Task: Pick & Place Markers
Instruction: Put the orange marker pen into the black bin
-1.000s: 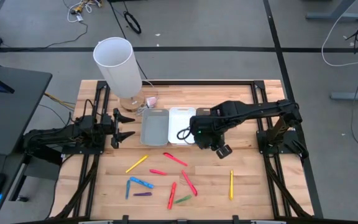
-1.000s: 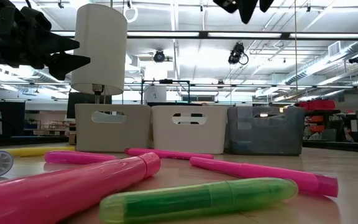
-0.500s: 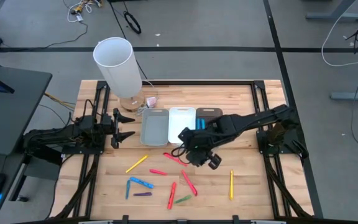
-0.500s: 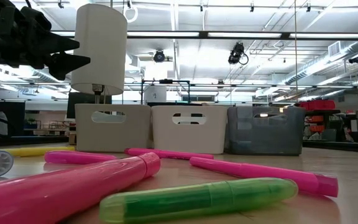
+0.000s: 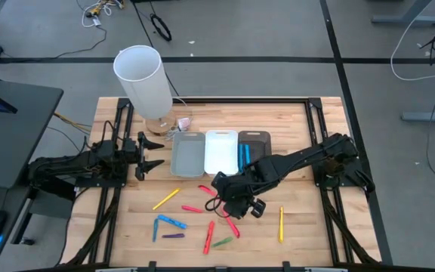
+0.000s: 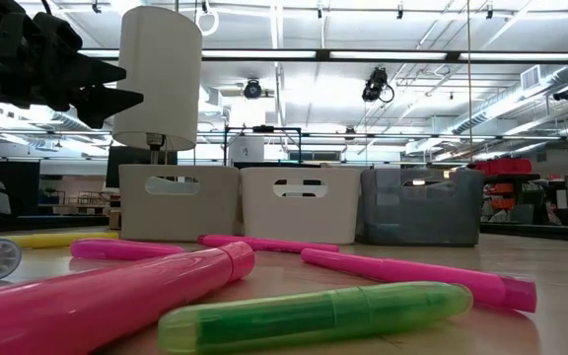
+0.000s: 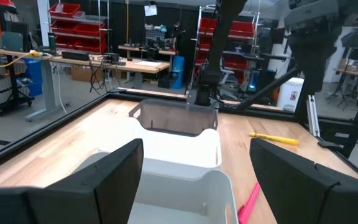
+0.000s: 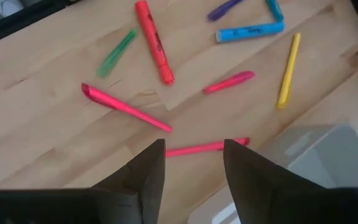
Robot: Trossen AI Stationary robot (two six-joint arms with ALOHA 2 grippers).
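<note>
Several markers lie flat on the wooden table near its near edge: yellow [image 5: 166, 199], red [image 5: 192, 208], blue [image 5: 171, 221], purple [image 5: 174, 236], red [image 5: 208, 236], green [image 5: 222, 242], red [image 5: 230, 223] and yellow [image 5: 281, 224]. Two blue markers lie in the dark bin [image 5: 257, 139]. My right gripper [image 5: 221, 198] hangs open over the markers; in its wrist view [image 8: 194, 144] a red marker [image 8: 204, 147] lies just past the gap between its fingers. My left gripper [image 5: 148, 155] waits open at the table's left, beside the grey bin [image 5: 188, 153].
Three bins stand in a row at mid-table: grey, white [image 5: 220, 151] and dark. A tall white cylinder [image 5: 143, 79] stands on the far left part of the table. In the low view, pink [image 6: 106, 301] and green [image 6: 314, 316] markers lie in the foreground.
My right gripper has swung from above the bins toward the table's near edge and leftward, coming down over the scattered markers. It has left the top of the low view. The dark bin with its two blue markers is now uncovered.
</note>
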